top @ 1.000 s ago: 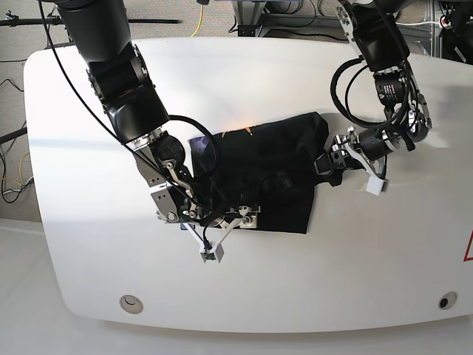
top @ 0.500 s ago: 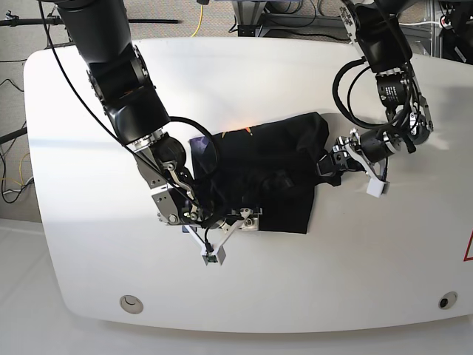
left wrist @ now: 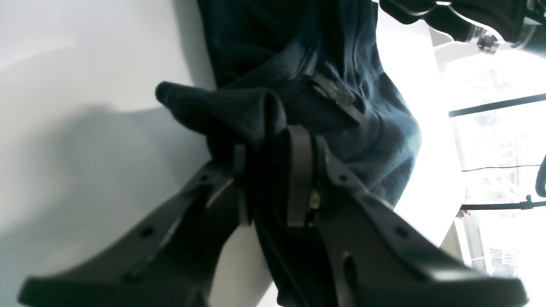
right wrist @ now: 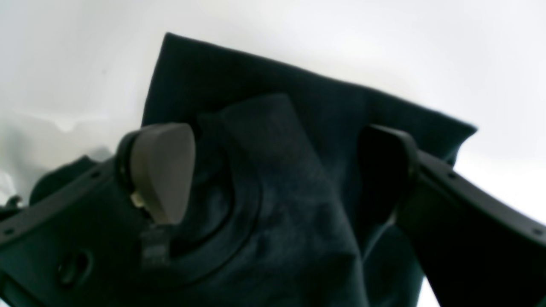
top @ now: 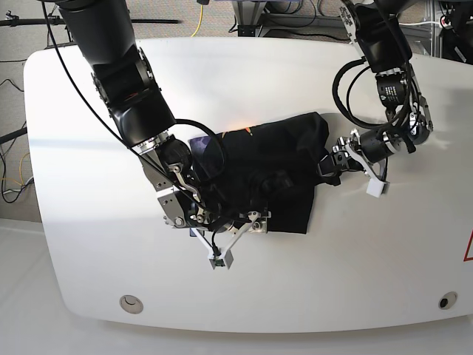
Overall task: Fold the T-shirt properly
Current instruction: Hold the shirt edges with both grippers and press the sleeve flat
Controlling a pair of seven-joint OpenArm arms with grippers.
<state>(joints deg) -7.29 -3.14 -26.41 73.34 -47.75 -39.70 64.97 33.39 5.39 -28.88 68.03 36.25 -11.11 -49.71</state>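
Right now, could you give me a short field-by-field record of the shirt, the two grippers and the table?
garment: black T-shirt, bunched and partly folded, wrinkled
collar mark: small orange tag at the far edge
left gripper: jaws pinched on a raised fold at the shirt's edge
right gripper: jaws wide apart, straddling a fabric ridge, not gripping
surface: white table
fold state: not yet a neat fold

My big white table (top: 89, 244), the crumpled black T-shirt (top: 284, 159) lying near its middle, toward the far edge.
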